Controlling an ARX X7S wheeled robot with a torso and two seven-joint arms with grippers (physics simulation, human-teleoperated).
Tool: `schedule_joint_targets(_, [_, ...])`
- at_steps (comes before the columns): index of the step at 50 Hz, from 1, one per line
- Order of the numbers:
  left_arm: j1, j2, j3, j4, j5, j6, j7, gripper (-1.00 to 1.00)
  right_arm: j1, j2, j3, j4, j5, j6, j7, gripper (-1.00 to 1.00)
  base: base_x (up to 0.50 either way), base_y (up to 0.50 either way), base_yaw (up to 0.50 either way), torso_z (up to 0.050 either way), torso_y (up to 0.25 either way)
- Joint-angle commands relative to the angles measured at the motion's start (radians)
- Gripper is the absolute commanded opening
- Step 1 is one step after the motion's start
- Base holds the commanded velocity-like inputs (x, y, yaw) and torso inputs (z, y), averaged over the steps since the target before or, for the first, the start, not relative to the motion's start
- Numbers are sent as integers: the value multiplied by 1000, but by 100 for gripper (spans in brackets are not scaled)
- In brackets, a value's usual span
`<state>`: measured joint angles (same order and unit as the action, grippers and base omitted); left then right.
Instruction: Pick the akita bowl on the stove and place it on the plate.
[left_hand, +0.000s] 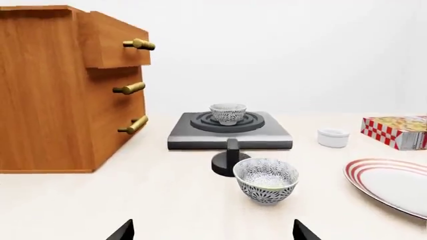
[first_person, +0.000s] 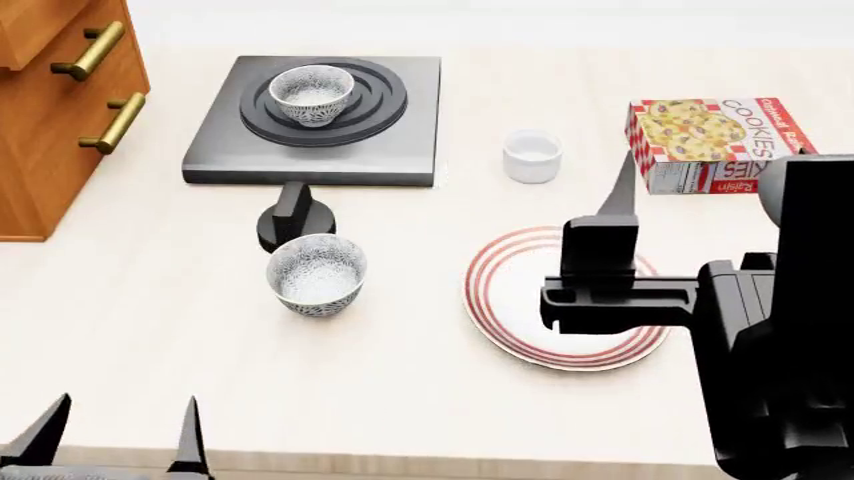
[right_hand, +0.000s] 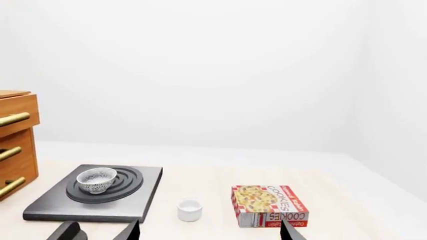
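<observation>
The akita bowl (first_person: 312, 94) sits upright on the burner rings of the stove (first_person: 387, 150), at the far left part of the surface (first_person: 160, 360) in the head view. The same bowl (left_hand: 228, 113) shows in the left wrist view, centred on the stove (left_hand: 273, 135), and in the right wrist view (right_hand: 96, 180) on the stove (right_hand: 147, 200). The stove's black knob (first_person: 294, 218) lies on the surface just in front of the stove. A second speckled bowl (first_person: 316, 274) stands upright on the surface just in front of the knob, apart from the stove. The plate (first_person: 514, 330) lies flat on the surface to the right of the second bowl, well apart from the stove, and carries nothing. A small white cup (first_person: 531, 156) stands between the stove and a cookie box (first_person: 714, 142). A wooden drawer cabinet (first_person: 54, 110) with brass handles stands at the left of the stove. The left pincer (first_person: 118, 435) is at the near edge of the surface, with fingers spread apart and nothing between them; it touches no object. The right pincer (first_person: 614, 235) hovers above the plate, with one finger pointing up toward the cookie box; its fingertips show apart in the right wrist view, and it holds nothing. Both pincers are well apart from the akita bowl.
</observation>
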<state>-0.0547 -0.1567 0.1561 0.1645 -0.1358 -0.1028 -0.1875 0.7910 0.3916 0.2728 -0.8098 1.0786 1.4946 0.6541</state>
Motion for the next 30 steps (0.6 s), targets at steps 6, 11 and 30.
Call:
schedule_joint_targets(6, [-318,-21,13,202,-78,-544,-31,100,-13,23,-18,10,22,-41,19,100,0,0,0,0,0])
schedule_joint_targets(11, [-484,19,-16,106,-105,-668,-61,100,-26,31,-27,13,16,-66,13,100,0,0,0,0,0])
schedule_joint_targets(30, [-621,42,-26,13,-141,-755,-88,100,-23,41,-29,20,48,-87,40,100,0,0,0,0,0])
